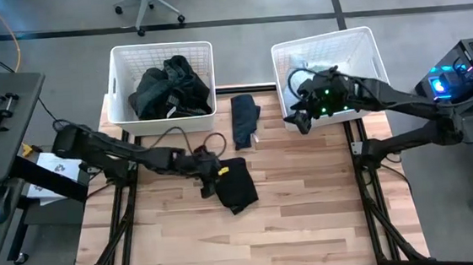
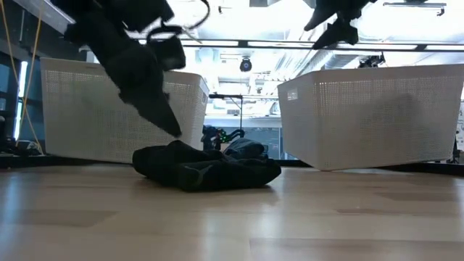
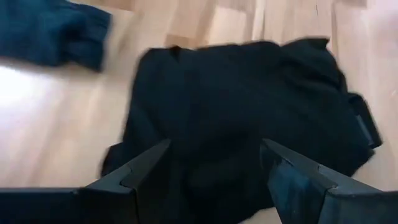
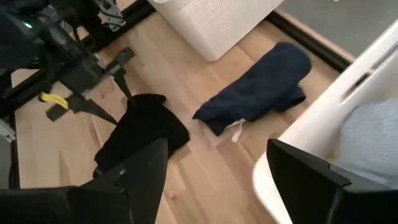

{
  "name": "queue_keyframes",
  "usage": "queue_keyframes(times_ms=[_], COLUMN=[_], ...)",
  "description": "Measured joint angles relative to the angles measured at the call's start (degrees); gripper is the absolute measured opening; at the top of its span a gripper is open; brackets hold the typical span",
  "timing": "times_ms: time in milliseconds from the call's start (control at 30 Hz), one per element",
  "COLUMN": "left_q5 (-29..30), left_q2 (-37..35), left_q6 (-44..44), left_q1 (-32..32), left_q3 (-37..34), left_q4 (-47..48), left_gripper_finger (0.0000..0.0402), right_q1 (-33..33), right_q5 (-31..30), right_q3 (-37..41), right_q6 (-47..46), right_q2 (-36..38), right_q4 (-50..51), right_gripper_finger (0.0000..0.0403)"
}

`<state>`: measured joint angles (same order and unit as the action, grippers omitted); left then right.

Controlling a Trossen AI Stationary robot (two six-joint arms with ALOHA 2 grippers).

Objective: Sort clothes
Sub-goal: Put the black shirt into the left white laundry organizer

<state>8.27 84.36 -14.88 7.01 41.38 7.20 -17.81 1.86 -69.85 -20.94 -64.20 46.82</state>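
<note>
A black garment [image 1: 236,183] lies crumpled on the wooden table [image 1: 302,216], near its middle. My left gripper [image 1: 213,175] is open and hangs just above the garment's left part; in the left wrist view [image 3: 214,171] its fingers straddle the black cloth [image 3: 236,112]. In the low view a small gap shows between the fingers [image 2: 170,123] and the garment [image 2: 206,167]. A navy garment [image 1: 246,119] lies flat between the two baskets. My right gripper [image 1: 297,121] is open and empty, raised by the right basket's near left corner.
The left white basket [image 1: 118,82] holds a heap of dark clothes [image 1: 170,89]. The right white basket [image 1: 365,42] holds pale cloth [image 4: 373,137]. Both stand at the table's far edge. Bare wood shows on the near half of the table.
</note>
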Motion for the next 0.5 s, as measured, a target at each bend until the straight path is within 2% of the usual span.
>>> queue_keyframes(times_ms=[333,433,500], left_q5=[-0.52,-0.26,-0.04], left_q2=[14.13,16.76,17.54], left_q6=[0.00,-0.04,-1.02], left_q1=[0.35,0.91,1.46], left_q3=[2.55,2.80,2.94], left_q4=[-4.45,-3.86,-3.53], left_gripper_finger=[0.0222,0.0190,0.0151], right_q1=[4.71,6.16,6.96], right_q5=[-0.30,-0.28,-0.30], right_q3=[3.20,3.20,3.20], right_q6=[-4.75,-4.68,-4.58], right_q2=[0.02,0.02,0.02], right_q4=[-7.62,-11.51,-13.75], right_gripper_finger=[0.0261,0.0261,0.0261])
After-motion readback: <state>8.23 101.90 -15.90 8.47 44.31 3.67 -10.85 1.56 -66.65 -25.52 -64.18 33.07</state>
